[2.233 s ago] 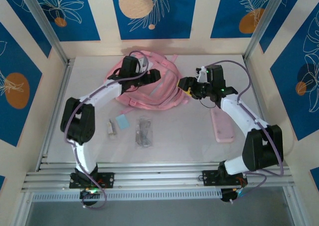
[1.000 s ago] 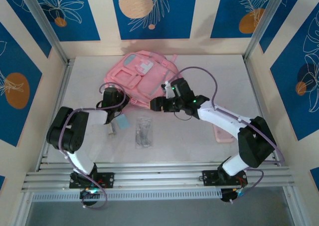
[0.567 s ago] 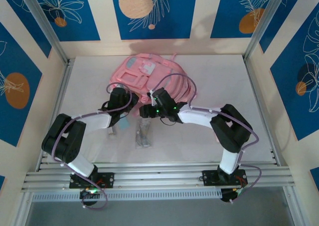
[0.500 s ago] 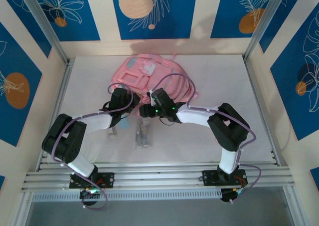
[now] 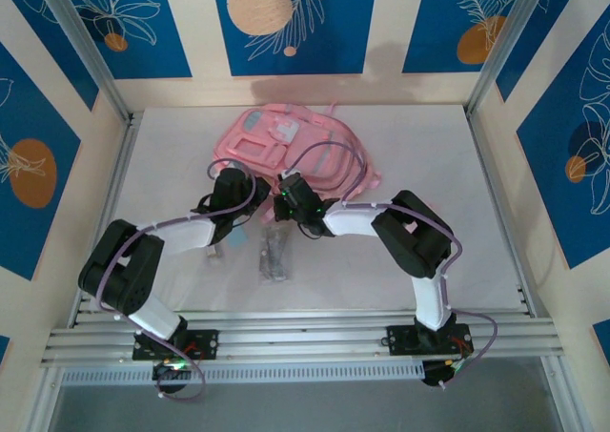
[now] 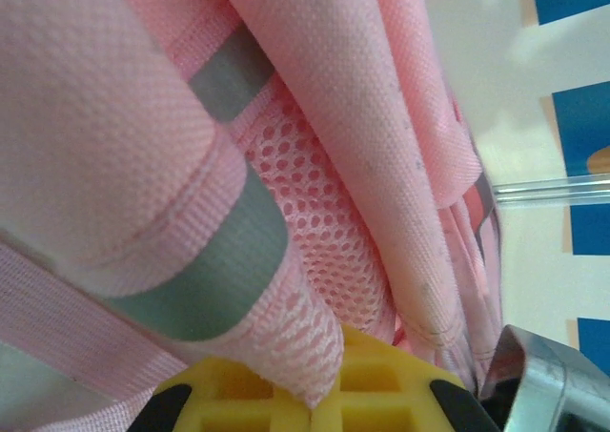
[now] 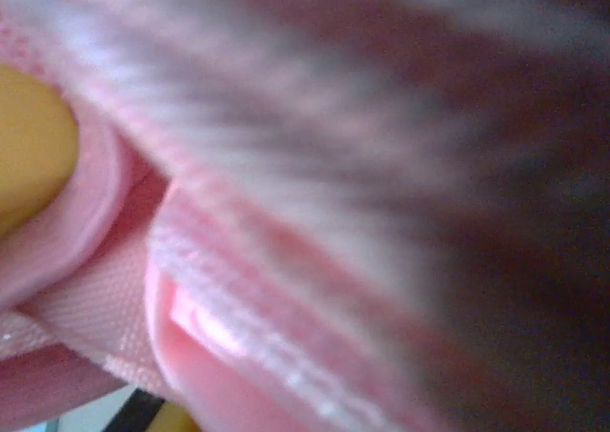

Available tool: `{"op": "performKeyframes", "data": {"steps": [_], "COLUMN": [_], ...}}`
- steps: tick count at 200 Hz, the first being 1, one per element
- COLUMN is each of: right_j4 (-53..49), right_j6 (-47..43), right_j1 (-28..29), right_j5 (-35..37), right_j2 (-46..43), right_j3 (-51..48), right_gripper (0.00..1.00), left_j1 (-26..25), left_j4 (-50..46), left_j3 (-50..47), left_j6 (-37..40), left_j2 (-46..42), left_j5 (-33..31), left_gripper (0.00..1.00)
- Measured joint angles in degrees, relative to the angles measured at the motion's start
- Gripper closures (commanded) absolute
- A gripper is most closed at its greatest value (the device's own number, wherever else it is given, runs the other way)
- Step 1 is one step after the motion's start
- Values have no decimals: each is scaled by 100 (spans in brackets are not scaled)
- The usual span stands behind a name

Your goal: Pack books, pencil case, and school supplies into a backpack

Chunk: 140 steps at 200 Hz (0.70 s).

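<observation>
The big pink backpack [image 5: 286, 141] lies flat near the far middle of the counter [image 5: 438, 165], and both arms reach in to its near edge. The left hand [image 5: 238, 213] is closed on the backpack's pink cloth with the grey stripe, which sits right on its yellow fingers [image 6: 362, 389]. The right hand [image 5: 278, 213], just beside it, is closed too, pinching a fold of pink cloth next to its yellow finger [image 7: 29, 136], while the clear packet [image 5: 274, 256] and the tiny white piece [image 5: 215, 251] lie on the counter nearer to me.
</observation>
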Motion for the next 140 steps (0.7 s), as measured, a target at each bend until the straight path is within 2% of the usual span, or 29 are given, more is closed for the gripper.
{"op": "performKeyframes", "data": {"steps": [27,82,140], "right_j4": [-291,-2415,-4385], "right_j6": [-109,-195,-507], "right_j1": [-26,-361,-1263], "right_j5": [-127,-994,-1572], "right_j2": [-17,-820,-1523], "right_j3": [114,197,68], "right_gripper": [100,100,100], "left_j1": [2,236,437], "left_j4": [-59,22,13], "left_j3": [24,186,811], "left_j6": [59,522,1113], "left_j2": [-9,448,960], "left_j5": [-35,315,704], "left_gripper": [100,100,100]}}
